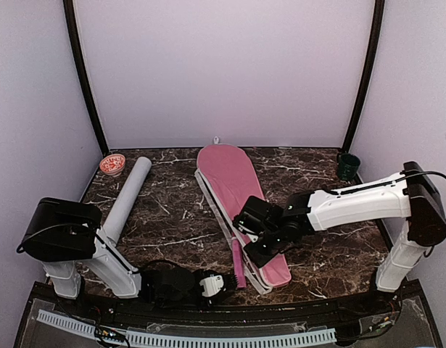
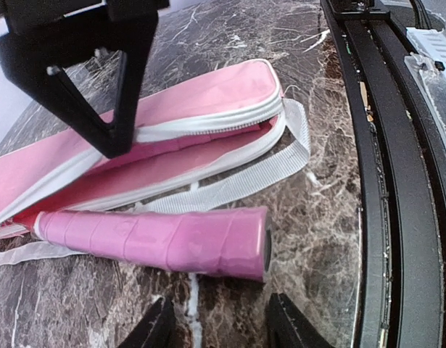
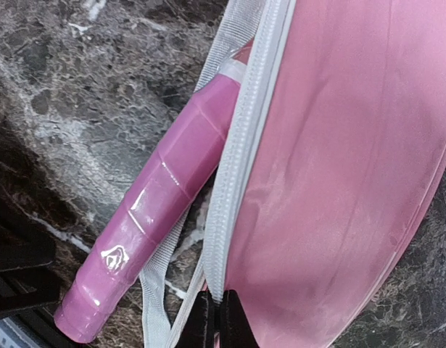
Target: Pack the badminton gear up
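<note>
The pink cover (image 1: 241, 196) lies lengthwise in the middle of the table, its white zipper edge (image 3: 241, 167) partly open at the near end. A pink racket handle (image 2: 172, 239) sticks out of that end and rests on the table; the rest of the racket is hidden inside the cover. My right gripper (image 3: 217, 315) is shut on the cover's zipper edge near the handle. My left gripper (image 2: 219, 322) is open and low over the table, just short of the handle's butt end and not touching it. A long white tube (image 1: 128, 196) lies at the left.
A small red-patterned round bowl (image 1: 112, 164) sits at the back left, beyond the tube. A dark green cup (image 1: 347, 165) stands at the back right. The cover's white strap (image 2: 237, 181) lies loose beside the handle. A black rail (image 2: 397, 181) runs along the table's near edge.
</note>
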Available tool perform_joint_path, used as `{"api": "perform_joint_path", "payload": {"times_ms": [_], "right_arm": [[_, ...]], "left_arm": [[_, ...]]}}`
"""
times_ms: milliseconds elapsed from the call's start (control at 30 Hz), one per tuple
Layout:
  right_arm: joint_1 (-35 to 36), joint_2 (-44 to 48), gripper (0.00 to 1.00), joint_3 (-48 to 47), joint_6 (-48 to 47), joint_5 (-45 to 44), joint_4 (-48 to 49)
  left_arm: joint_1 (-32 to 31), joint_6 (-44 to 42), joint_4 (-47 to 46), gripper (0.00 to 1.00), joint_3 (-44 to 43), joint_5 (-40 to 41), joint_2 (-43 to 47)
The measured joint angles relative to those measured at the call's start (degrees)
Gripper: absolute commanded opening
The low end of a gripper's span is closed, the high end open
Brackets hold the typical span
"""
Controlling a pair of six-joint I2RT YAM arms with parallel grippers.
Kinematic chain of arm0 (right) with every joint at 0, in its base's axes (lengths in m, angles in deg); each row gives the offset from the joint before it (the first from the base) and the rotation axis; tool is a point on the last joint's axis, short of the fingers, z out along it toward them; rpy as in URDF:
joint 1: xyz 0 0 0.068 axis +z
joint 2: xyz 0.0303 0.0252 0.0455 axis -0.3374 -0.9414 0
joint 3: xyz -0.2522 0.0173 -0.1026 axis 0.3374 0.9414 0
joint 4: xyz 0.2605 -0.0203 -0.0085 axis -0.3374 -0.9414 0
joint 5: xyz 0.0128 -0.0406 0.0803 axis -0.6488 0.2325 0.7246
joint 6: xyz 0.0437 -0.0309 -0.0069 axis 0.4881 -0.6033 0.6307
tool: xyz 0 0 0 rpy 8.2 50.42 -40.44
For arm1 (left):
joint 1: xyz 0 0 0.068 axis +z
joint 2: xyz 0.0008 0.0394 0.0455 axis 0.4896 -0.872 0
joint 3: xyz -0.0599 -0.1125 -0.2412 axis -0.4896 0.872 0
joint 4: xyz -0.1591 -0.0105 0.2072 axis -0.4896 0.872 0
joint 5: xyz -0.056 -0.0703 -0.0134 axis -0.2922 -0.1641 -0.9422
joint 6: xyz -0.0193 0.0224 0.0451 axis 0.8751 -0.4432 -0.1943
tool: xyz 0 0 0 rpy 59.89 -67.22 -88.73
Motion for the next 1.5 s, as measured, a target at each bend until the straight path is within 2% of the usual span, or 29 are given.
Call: {"api": "perform_joint_path", "payload": {"times_ms": [167,400,533,867,1167,1500], "right_arm": [[-0.4,2.5,0.0,0.1,0.2,2.4,1.2],[-1.0,2.9,0.0,1.2,0.3,5.1,2.8],[-1.3,3.0,0.0,1.8,1.0,7.2,4.5],[-2.5,5.6,0.0,5.6,5.0,13.8,11.7],[-3.0,6.4,0.0,6.7,7.7,16.0,13.7],[-3.6,7.2,0.0,11.5,12.1,18.9,20.9]], "left_arm": [[-0.8,0.9,0.2,0.42,0.3,0.0,0.0],[-0.9,1.8,-2.0,0.26,0.7,0.1,-0.2],[-1.0,1.3,-3.3,0.21,-0.1,0.5,-1.8],[-1.0,0.7,-7.1,0.19,-3.8,0.3,-5.9],[-0.5,0.3,-7.3,0.18,-6.9,-0.9,-8.6],[0.3,0.3,-9.5,0.18,-7.6,-3.5,-10.0]]}}
